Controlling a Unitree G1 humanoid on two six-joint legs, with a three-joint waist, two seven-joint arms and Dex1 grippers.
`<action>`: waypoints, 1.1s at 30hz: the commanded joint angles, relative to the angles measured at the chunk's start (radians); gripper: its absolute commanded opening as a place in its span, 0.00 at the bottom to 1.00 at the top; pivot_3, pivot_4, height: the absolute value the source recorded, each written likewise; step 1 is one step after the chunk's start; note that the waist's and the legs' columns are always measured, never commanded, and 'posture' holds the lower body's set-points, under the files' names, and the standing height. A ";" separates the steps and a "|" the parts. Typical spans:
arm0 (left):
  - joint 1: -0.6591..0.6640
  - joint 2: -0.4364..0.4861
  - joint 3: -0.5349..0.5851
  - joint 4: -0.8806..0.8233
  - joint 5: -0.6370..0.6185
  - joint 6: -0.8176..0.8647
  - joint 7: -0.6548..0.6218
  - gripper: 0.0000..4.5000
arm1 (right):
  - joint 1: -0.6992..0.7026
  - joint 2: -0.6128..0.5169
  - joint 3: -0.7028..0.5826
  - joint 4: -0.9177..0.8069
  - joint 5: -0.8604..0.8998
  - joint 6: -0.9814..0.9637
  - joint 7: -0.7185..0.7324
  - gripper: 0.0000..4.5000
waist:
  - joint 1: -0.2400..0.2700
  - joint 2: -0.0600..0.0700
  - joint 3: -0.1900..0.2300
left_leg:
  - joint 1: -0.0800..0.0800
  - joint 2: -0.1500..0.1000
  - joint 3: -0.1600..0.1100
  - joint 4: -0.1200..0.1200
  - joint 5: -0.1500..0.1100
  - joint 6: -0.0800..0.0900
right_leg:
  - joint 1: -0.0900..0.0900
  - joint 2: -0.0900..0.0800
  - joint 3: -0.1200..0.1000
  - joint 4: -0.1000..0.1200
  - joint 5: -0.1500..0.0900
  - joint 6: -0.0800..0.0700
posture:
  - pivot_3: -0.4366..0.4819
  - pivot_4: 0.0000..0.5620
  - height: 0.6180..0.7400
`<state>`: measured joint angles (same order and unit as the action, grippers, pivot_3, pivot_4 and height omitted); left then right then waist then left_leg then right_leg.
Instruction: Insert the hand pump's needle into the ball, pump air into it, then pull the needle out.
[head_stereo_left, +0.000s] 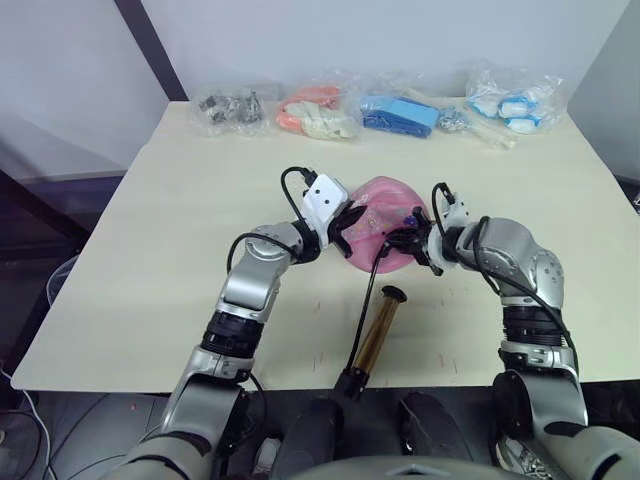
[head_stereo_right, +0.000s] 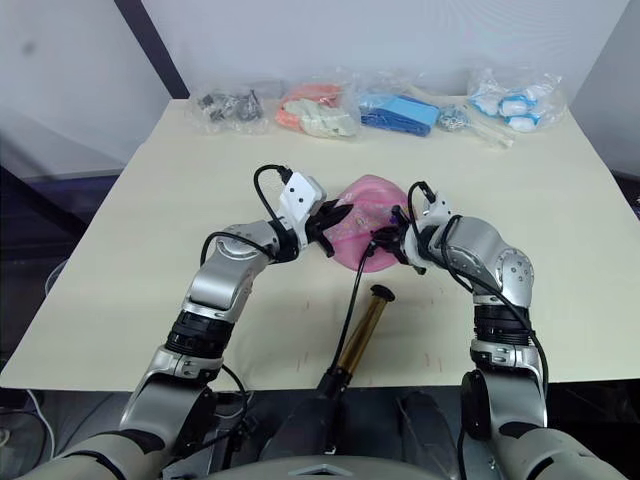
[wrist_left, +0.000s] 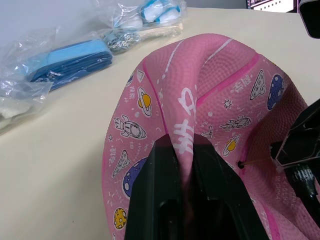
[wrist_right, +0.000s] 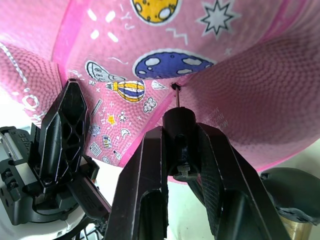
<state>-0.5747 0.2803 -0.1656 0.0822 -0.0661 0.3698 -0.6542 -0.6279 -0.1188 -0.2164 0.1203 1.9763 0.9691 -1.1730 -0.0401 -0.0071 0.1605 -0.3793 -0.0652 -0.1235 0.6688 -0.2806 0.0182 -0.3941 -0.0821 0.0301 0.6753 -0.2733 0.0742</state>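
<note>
The pink ball sits dented and bowl-like at the table's middle. My left gripper is shut on a fold of its rim, and in the left wrist view its fingers pinch that pink fold. My right gripper is shut on the black fitting of the needle. The needle's tip meets the black valve hole; how deep it sits I cannot tell. The hand pump lies on the table in front of the ball, its thin black hose running up to the fitting.
Several clear plastic bags line the table's far edge: dark parts, orange and white items, blue items, blue-white items. The pump's hose end lies at the front edge.
</note>
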 joint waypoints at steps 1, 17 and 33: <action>0.042 -0.022 -0.097 0.037 -0.015 0.045 -0.084 0.01 | -0.056 -0.002 0.015 0.010 -0.015 -0.072 0.033 0.07 | -0.001 0.000 0.000 | 0.000 0.000 0.000 0.000 0.000 0.000 | 0.000 0.000 0.000 0.000 0.000 0.000 | 0.48 0.27 1.00; 0.045 -0.020 -0.095 0.039 -0.015 0.062 -0.082 0.01 | -0.099 -0.005 0.090 0.057 -0.159 -0.053 0.148 0.07 | -0.005 0.002 -0.007 | 0.001 0.001 0.001 0.000 0.000 0.000 | 0.000 0.002 0.002 0.000 0.000 0.000 | 0.48 0.27 1.00; 0.055 -0.028 -0.091 0.046 -0.012 0.082 -0.083 0.01 | -0.136 0.051 0.083 0.132 -0.258 -0.052 0.185 0.07 | -0.009 0.000 -0.014 | 0.005 0.006 0.004 -0.002 0.000 0.000 | 0.000 0.008 0.008 0.000 0.001 -0.002 | 0.48 0.27 1.00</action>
<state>-0.5692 0.2881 -0.1349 0.0987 -0.0619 0.4068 -0.6541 -0.7163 -0.0982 -0.1233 0.2274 1.7541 0.9620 -1.0125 -0.0496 -0.0075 0.1468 -0.3741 -0.0589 -0.1189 0.6663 -0.2807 0.0182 -0.3936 -0.0735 0.0383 0.6745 -0.2716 0.0713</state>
